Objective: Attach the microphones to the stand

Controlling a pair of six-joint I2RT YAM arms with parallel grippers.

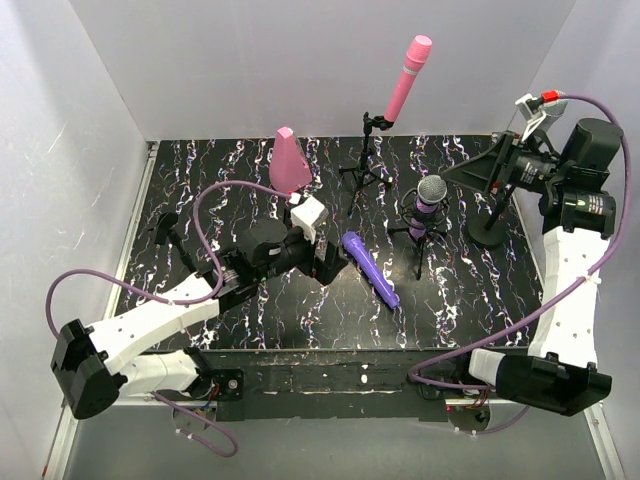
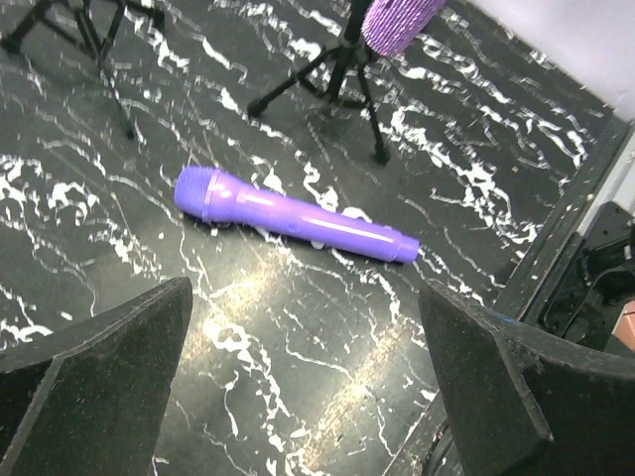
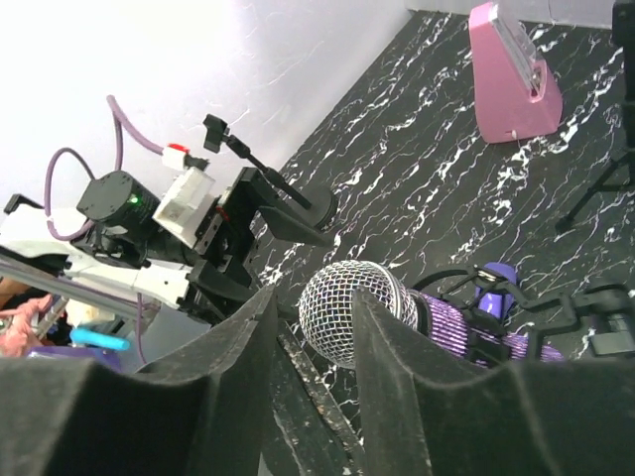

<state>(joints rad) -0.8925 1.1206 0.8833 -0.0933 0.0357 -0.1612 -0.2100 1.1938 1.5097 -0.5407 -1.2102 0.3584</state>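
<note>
Lying flat on the black marbled table (image 1: 250, 320), the violet microphone (image 2: 298, 216) is clipped to no stand, its head end nearest the left gripper (image 2: 306, 297). That gripper's jaws are spread wide and hold nothing; seen from the left wrist, the microphone lies crosswise just beyond the two dark fingers (image 2: 109, 357), clear of both.

Behind it, the glittery purple microphone (image 1: 428, 205) sits upright in the clip of the front tripod stand (image 1: 420, 240), silver mesh head on top. The right gripper (image 3: 316, 297) hangs close beside that head, on its right in the overhead view. From the right wrist, the jaws stand a little apart and the mesh head shows through the gap, beyond the fingertips rather than pinched between them.

At the back of the table, the pink microphone (image 1: 405, 78) is mounted on the rear tripod stand (image 1: 365, 170), gripped at its lower end and tilted up toward the rear wall. To the left of that stand, well apart from it, is the pink cone-shaped block (image 1: 290, 162). A round-base stand (image 1: 490, 232) rests on the table below the right gripper, near the right wall.
</note>
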